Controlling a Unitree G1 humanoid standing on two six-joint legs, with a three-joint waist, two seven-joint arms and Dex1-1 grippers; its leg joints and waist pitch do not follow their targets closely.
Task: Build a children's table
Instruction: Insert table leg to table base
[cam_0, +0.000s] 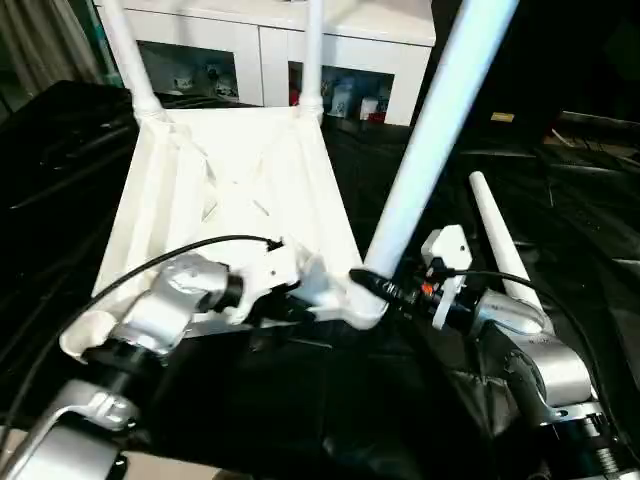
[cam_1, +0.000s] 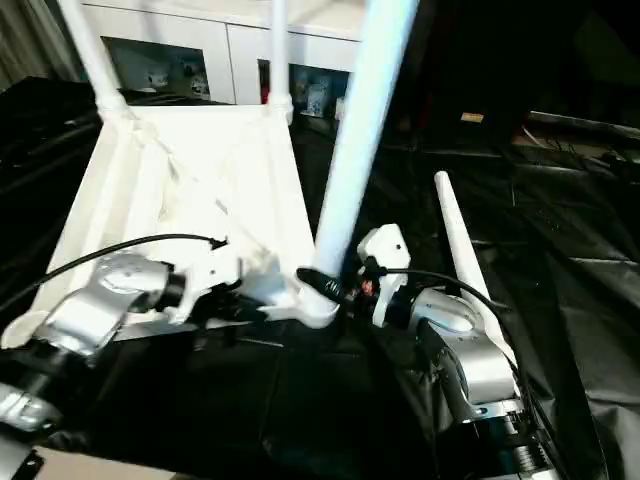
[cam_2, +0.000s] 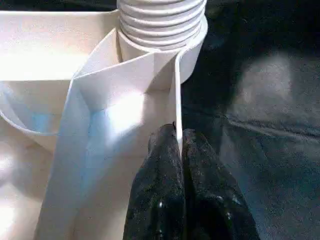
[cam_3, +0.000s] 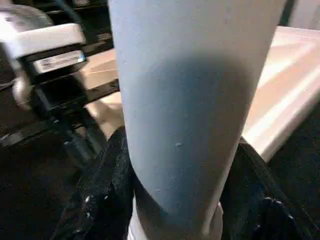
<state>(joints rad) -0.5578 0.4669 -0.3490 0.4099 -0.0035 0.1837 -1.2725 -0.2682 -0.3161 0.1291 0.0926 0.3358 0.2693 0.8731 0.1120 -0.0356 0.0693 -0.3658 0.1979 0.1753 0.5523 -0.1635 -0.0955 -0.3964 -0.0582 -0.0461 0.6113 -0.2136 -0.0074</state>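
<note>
At near corner: third leg (cam_0: 440, 120) going into the corner socket (cam_0: 366, 305) of the upside-down tabletop (cam_0: 230, 190).
Right gripper (cam_3: 175, 200): fingers wrapped round that leg just above the socket; low grip likely for steering and turning it into the threads.
Left gripper (cam_2: 179, 150): fingers pinched together on the thin side wall (cam_2: 176, 100) beside the same socket; judged as a brace so the top didn't shift.
Far corners: two legs (cam_0: 125, 50) stood upright, already seated.
Spare leg (cam_0: 497, 240): lay on the black-draped work table (cam_0: 600, 220), just beside the right arm, within reach.
Backdrop: white cabinet (cam_0: 240, 55), not involved.
</note>
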